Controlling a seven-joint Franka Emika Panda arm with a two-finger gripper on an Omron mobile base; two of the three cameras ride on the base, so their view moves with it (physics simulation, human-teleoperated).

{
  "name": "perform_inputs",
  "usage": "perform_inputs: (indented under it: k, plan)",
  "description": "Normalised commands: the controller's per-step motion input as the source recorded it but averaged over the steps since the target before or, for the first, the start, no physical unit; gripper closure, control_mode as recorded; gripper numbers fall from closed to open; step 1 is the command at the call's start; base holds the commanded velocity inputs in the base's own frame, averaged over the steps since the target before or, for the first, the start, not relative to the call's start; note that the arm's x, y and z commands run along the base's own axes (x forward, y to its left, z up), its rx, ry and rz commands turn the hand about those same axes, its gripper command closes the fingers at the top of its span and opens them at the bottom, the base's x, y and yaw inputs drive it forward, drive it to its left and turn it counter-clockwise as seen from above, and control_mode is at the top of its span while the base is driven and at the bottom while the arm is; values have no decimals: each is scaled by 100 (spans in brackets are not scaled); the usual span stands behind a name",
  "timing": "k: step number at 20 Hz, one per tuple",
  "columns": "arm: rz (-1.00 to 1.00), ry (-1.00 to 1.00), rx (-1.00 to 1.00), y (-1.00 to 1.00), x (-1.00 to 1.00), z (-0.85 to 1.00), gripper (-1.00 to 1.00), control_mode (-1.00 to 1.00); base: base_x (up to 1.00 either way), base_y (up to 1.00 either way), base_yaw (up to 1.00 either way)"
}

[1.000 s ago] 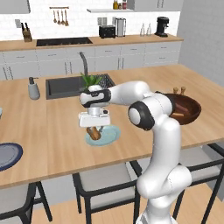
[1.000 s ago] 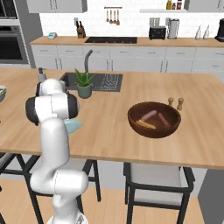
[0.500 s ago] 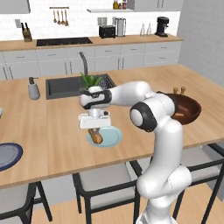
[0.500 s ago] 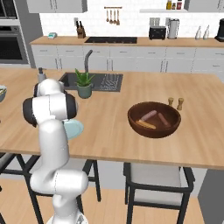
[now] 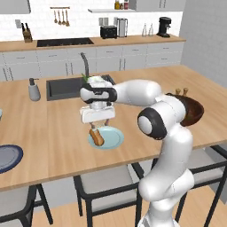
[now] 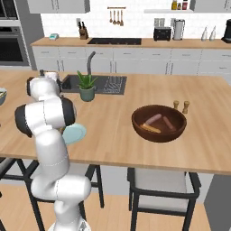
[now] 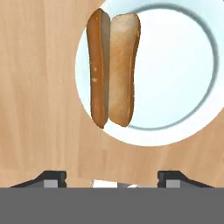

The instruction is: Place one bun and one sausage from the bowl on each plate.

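A golden-tan bun [image 7: 113, 65] lies along the left rim of the pale light-blue plate [image 7: 183, 70], one end reaching over the plate's edge. My gripper [image 7: 111, 177] hovers just above it, open, with nothing between the fingertips [image 7: 52, 177]. From the left base view the gripper [image 5: 99, 123] stands over the bun [image 5: 96, 137] and that plate [image 5: 113, 138]. The dark blue plate [image 5: 6, 157] sits bare at the counter's left edge. The dark wooden bowl [image 6: 159, 131] holds a sausage [image 6: 153, 119], another sausage [image 6: 169, 122] and a bun [image 6: 151, 128].
A sink [image 5: 66, 86] with a faucet and a potted plant [image 6: 86, 85] lie behind the plate. A soap dispenser [image 5: 33, 89] stands left of the sink. Two small shakers [image 6: 180, 106] stand behind the bowl. Stools line the counter's near side.
The gripper lowered the bun onto the pale plate and then opened. The bun now rests free on the plate.
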Motion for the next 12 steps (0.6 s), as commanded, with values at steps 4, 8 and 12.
perform_inputs:
  k: [4,8,12]
  plan:
    - [8,-71,8,-93,-100,56,-100,-100,0,0,0]
    - [0,-33,19,-99,-75,69,-100,-100,0,0,0]
    - [0,-13,12,-89,-79,47,-100,-100,0,0,0]
